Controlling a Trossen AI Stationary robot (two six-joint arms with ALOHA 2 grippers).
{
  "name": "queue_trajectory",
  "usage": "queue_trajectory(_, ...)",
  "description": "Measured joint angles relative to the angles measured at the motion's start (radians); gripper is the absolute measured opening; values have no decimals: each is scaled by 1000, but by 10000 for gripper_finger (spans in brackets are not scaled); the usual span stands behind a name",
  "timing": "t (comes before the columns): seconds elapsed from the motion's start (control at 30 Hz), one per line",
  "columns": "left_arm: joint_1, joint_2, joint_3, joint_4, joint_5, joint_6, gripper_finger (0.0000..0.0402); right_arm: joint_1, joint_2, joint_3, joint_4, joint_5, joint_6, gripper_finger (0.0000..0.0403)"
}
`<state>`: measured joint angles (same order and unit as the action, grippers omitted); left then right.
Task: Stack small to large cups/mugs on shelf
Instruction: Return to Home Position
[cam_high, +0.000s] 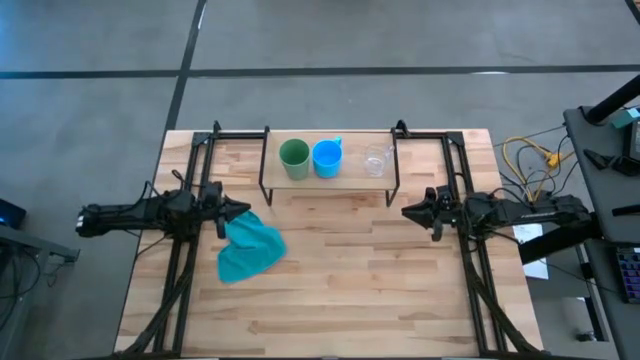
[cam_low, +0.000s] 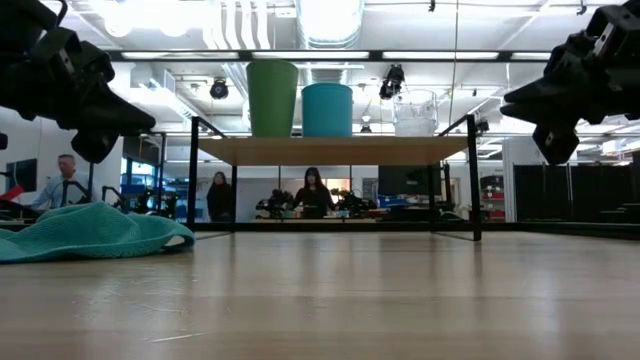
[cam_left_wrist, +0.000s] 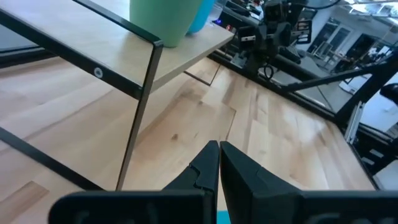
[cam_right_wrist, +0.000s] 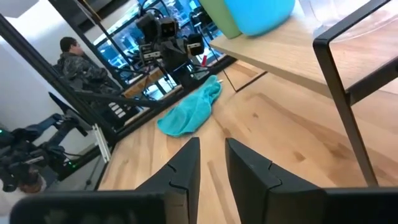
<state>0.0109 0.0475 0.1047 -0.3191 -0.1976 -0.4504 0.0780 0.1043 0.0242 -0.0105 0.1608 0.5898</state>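
Nearest you in the low view, the teal cloth (cam_low: 85, 232) lies crumpled on the desk (cam_low: 380, 300) at lower left. The left gripper (cam_low: 95, 135) hangs above it at upper left, and the right gripper (cam_low: 555, 125) hangs at upper right, both off the wood. From above, the cloth's upper corner sits right at the left gripper's tip, so you cannot tell whether they touch.

In its own wrist view, the left gripper's fingers (cam_left_wrist: 205, 165) are pressed together with nothing between them. The right gripper's fingers (cam_right_wrist: 186, 158) stand a narrow gap apart and hold nothing. In the high view the two grippers point toward each other across the middle of the desk, well apart.

Farther back, in the upper middle of the high view, is the shelf (cam_high: 350, 170) on its black legs. All three cups stand on it upright in a row, not nested. The green cup (cam_high: 294, 155) is toward the left. The blue mug (cam_high: 327, 157) is just beside it, with its handle pointing to the upper right. The clear glass cup (cam_high: 376, 159) stands apart near the right end. Looking down into the green cup and the blue mug, you see only their own inner walls; the glass cup's inside is hard to read.

Yellow cables (cam_high: 530, 160) lie off the desk at the right edge. Beyond the shelf in the low view, one person (cam_low: 65, 180) sits at far left and two people (cam_low: 313, 190) are between the shelf legs.
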Motion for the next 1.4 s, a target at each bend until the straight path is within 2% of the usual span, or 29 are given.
queue_trajectory(0.53, 0, 4, -2, -1, 10, 42, 0, 0, 17, 0, 0, -1, -7, 80)
queue_trajectory(0.67, 0, 4, -8, 64, -63, 41, 0, 0, 17, 0, 0, -2, -7, 74)
queue_trajectory(0.8, 0, 0, -10, 108, -98, 216, 0, 0, 17, 0, 0, -2, -20, 70)
queue_trajectory(0.93, 0, 0, -16, 110, -43, 346, 0, 0, 17, 0, 0, -3, -59, 75)
queue_trajectory(1.27, 0, 11, -23, 109, 95, 361, 0, 0, 17, 0, 0, -3, -231, 74)
queue_trajectory(1.4, 0, 8, -27, 119, 123, 453, 0, 0, 17, 0, 0, -3, -265, 69)
